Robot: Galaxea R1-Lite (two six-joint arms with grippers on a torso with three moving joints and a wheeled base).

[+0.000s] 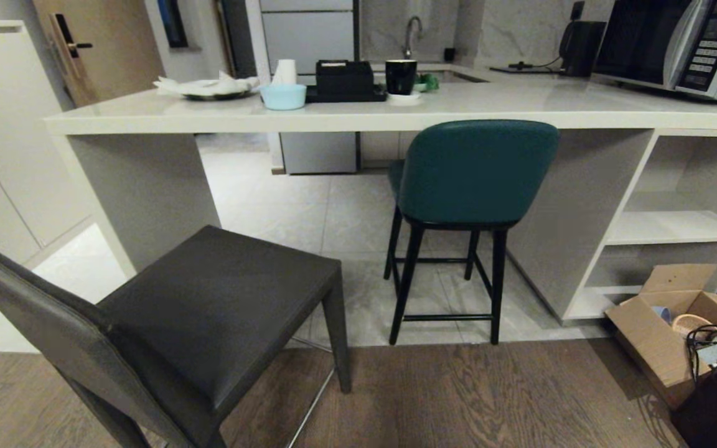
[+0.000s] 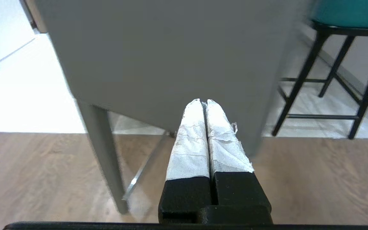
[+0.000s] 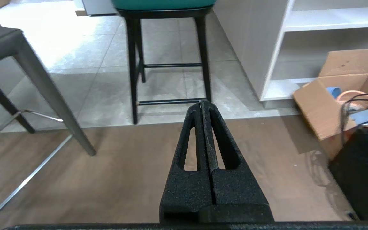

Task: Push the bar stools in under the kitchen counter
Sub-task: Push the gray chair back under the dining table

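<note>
An open brown cardboard box [image 3: 324, 105] sits beside the right gripper's [image 3: 204, 103] closed fingers; ahead stands the teal curved-back stool [image 3: 168, 48]. The left gripper's [image 2: 204, 101] closed fingers point at the dark grey leather stool [image 2: 171, 57].

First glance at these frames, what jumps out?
The teal curved-back stool on slim black legs stands at the glossy cream stone counter, its seat partly beneath the top. The dark grey leather stool sits nearest the camera on the wood floor, well short of the counter and turned askew.
</note>
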